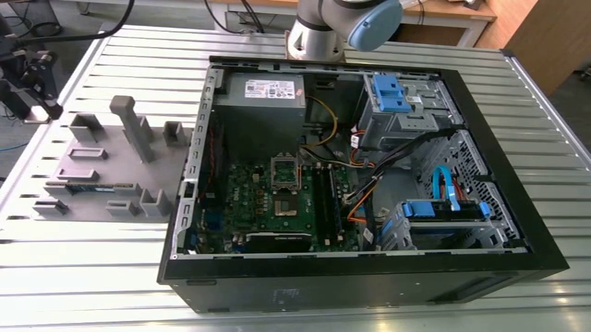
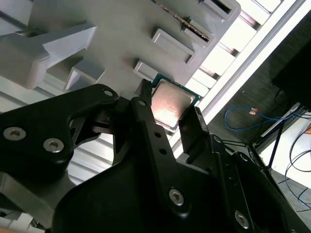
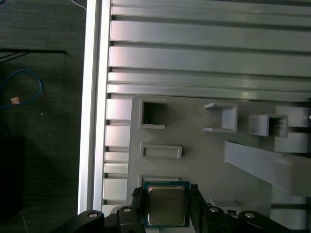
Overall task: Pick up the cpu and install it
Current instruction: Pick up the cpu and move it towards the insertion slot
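Slatted metal table, grey tray, tool clamped on cpu edges, cpu flat w/ silver top up

Slatted metal table, grey holder, computer case

Bright, even light from above fills the exterior view; the bench slats gleam pale and the computer case is shadowed inside. In the second wrist view the cpu lid glares pinkish white; the floor is dim.

Gripper clamped on the cpu
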You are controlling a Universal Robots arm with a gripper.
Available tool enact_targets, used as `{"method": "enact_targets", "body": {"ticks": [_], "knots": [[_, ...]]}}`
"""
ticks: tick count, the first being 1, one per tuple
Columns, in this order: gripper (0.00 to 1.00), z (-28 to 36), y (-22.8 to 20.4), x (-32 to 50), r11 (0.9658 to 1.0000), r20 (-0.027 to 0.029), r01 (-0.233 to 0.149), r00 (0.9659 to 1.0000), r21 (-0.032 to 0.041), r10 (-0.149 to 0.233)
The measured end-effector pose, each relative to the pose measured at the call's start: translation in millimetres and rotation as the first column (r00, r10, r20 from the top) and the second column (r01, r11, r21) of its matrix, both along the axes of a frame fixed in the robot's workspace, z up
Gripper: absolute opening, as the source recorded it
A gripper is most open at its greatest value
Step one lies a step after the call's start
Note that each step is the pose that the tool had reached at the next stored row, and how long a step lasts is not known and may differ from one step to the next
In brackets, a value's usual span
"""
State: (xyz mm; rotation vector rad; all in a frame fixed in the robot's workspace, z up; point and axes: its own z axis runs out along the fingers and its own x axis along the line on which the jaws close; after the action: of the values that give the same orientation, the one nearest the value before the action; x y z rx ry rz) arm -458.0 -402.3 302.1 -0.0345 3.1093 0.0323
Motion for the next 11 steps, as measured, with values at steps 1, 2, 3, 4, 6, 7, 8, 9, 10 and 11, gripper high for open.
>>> {"method": "enact_targets", "body": {"ticks": [1,2,3,4,6,7,8,9,10,11], "knots": [[0.47,0.4,0.0,0.0,1.0,-0.0001,0.0,1.0,-0.0001,0.0],[0.47,0.7,0.0,0.0,1.0,0.0001,0.0,1.0,0.0,0.0],[0.47,1.0,0.0,0.0,1.0,0.0001,0.0,1.0,0.0,0.0],[0.47,1.3,0.0,0.0,1.0,0.0,0.0,1.0,0.0,0.0],[0.47,2.1,0.0,0.0,1.0,-0.0001,0.0,1.0,-0.0001,0.0],[0.47,2.4,0.1,0.0,1.0,-0.0001,0.0,1.0,-0.0001,0.0],[0.47,2.7,0.1,0.0,1.0,0.0,0.0,1.0,-0.0002,0.0],[0.47,2.9,0.2,0.0,1.0,0.0,0.0,1.0,-0.0001,0.0],[0.47,3.2,0.2,0.0,1.0,0.0,0.0,1.0,-0.0002,0.0],[0.47,3.6,0.2,0.0,1.0,0.0,0.0,1.0,-0.0002,0.0]]}}
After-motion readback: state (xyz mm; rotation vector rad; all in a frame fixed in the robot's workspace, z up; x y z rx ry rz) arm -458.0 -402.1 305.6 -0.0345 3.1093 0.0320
